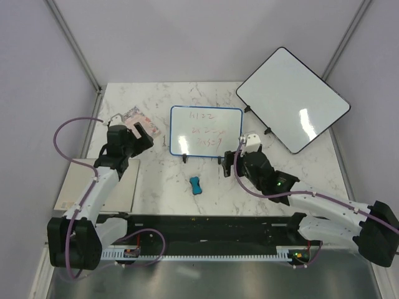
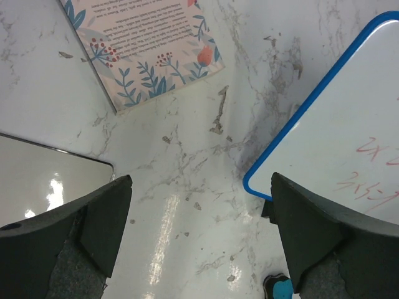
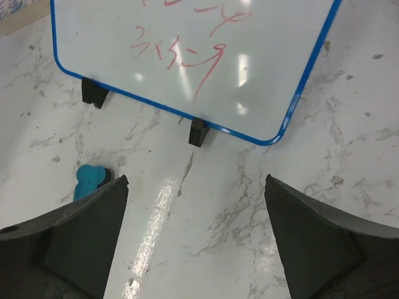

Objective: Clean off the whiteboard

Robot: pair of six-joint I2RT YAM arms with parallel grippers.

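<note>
The whiteboard [image 1: 206, 131], white with a thin blue frame and black feet, stands at the table's middle with faint red writing on it. Its corner shows in the left wrist view [image 2: 349, 124], and its lower part with both feet in the right wrist view [image 3: 187, 50]. A small blue eraser [image 1: 197, 185] lies in front of it, also seen as the eraser [image 2: 280, 288] and the eraser [image 3: 89, 179]. My left gripper [image 1: 138, 134] hovers left of the board, open and empty [image 2: 201, 187]. My right gripper [image 1: 232, 161] hangs by the board's lower right corner, open and empty [image 3: 196, 187].
A larger dark-framed white board [image 1: 293, 99] leans at the back right. A floral printed card [image 1: 140, 121] lies at the back left, seen too as the card [image 2: 143, 43]. A pale flat slab [image 1: 93, 184] lies under the left arm. Enclosure walls ring the table.
</note>
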